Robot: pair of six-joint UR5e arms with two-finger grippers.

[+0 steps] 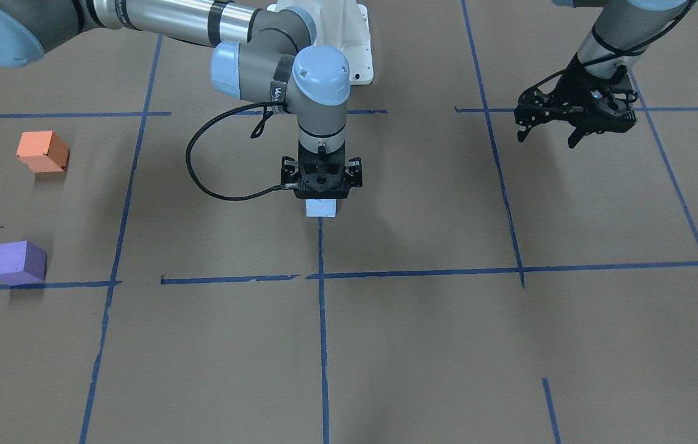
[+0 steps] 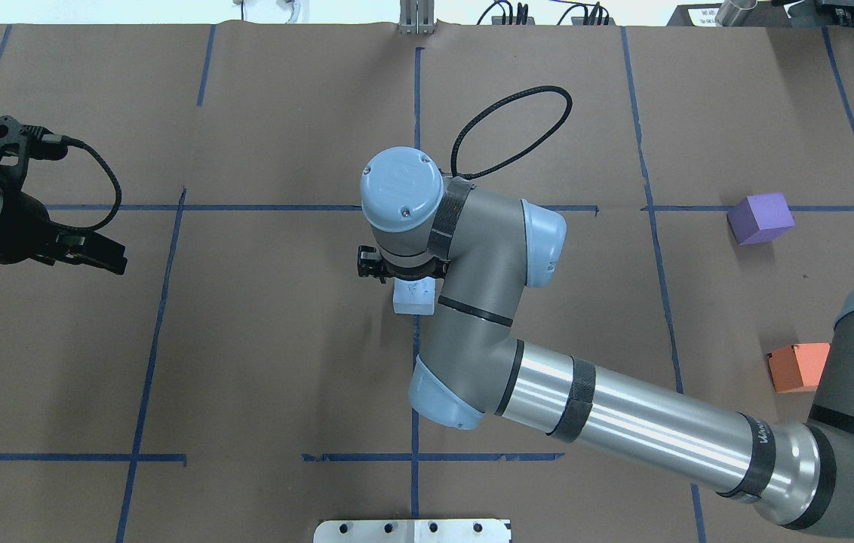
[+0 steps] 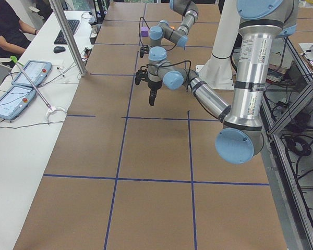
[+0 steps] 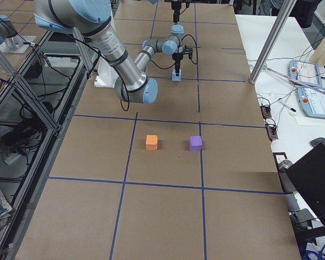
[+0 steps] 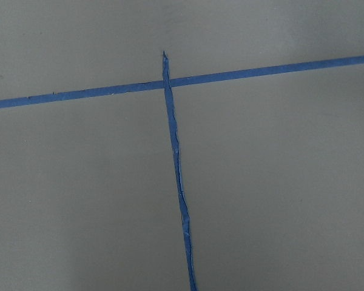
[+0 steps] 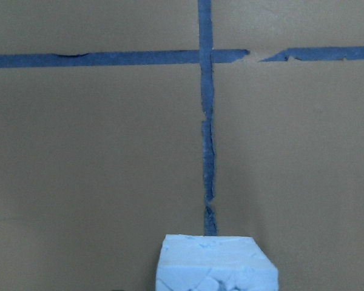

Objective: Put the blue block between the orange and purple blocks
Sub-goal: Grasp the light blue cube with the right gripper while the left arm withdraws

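Note:
The blue block (image 1: 321, 208) is a pale blue foam cube resting on the brown table at the end of a tape line. It also shows in the overhead view (image 2: 413, 297) and at the bottom of the right wrist view (image 6: 215, 264). My right gripper (image 1: 322, 192) points straight down just above it, jaws spread wider than the block, holding nothing. The orange block (image 1: 42, 151) and the purple block (image 1: 16, 262) sit apart, far off on my right side. My left gripper (image 1: 547, 137) is open and empty, hovering far from all the blocks.
Blue tape lines (image 1: 322, 320) divide the brown paper table into squares. The white robot base (image 1: 349, 43) stands behind the right gripper. A black cable (image 1: 201, 179) loops from the right wrist. Operators' pendants and a desk lie beyond the table edge (image 4: 309, 97).

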